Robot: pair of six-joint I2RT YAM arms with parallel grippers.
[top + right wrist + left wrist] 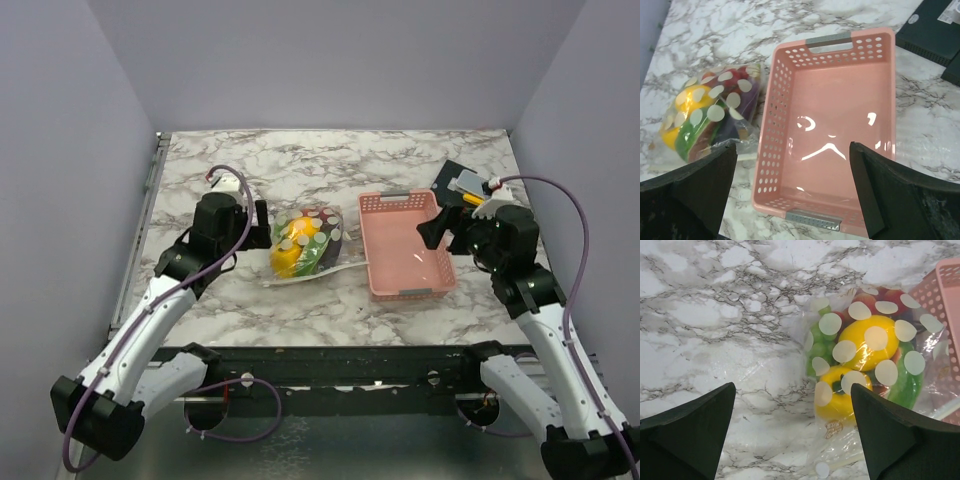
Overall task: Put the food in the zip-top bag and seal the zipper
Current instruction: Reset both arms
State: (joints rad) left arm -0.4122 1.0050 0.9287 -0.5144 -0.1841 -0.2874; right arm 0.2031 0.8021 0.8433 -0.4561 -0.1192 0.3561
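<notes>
The zip-top bag [303, 243] lies on the marble table between the arms, pale dots facing up. The food [865, 347] is inside it: yellow, green, red and purple pieces show through the plastic. Its zipper [847, 460] is a thin pale strip along the near edge; I cannot tell whether it is pressed together. My left gripper [258, 220] hovers open just left of the bag, and its right finger [895, 435] hangs over the bag's near corner. My right gripper [436, 232] is open above the basket, holding nothing. In the right wrist view the bag [715, 115] lies left of the basket.
An empty pink perforated basket [405, 245] stands right of the bag, touching it. A black mat with small yellow and grey items [465, 185] lies at the back right. Grey walls close in the table's left, right and far sides.
</notes>
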